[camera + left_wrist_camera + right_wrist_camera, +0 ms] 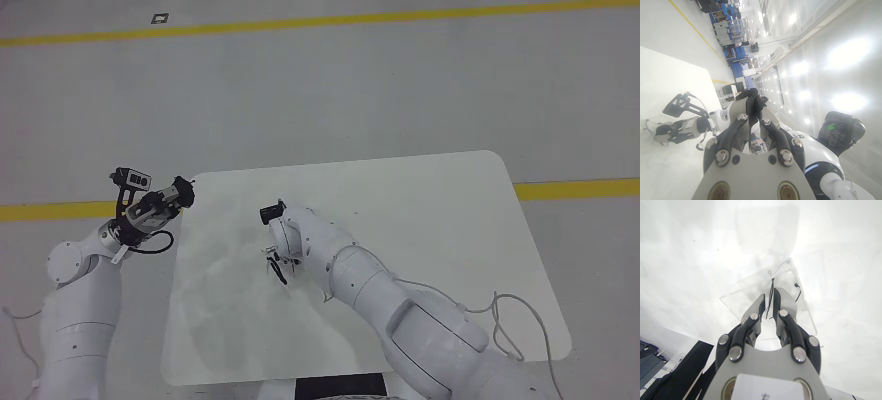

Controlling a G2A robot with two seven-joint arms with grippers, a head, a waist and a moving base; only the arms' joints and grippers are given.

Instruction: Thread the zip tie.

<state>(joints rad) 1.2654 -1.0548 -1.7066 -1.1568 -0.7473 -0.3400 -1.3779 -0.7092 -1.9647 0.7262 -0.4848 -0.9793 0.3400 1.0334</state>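
- The thin black plastic zip tie (770,294) runs as two fine strands lengthwise between the fingers of the right gripper (770,292). The jaws are part open around the strands and do not pinch them.
- In the top view this right gripper (270,258) sits left of the frame's centre, low over the white rounded table (450,200). The zip tie (278,272) cannot be made out there.
- The gripper works inside a clear, shallow acrylic tray (805,298), where other loose black zip ties (799,292) lie beside the fingers.
- The left gripper (753,94) has its jaws pressed together. In the top view it (183,192) hangs at the frame's left, just off the table's left edge and well apart from the zip tie.
- A crumpled black scrap (751,92) sits at its tips; whether it is held or belongs to the pads cannot be told.
- A white label (768,386) on the right wrist mount bears a dark mark, cut off by the frame edge and unreadable.
- The tray is barely discernible in the top view.
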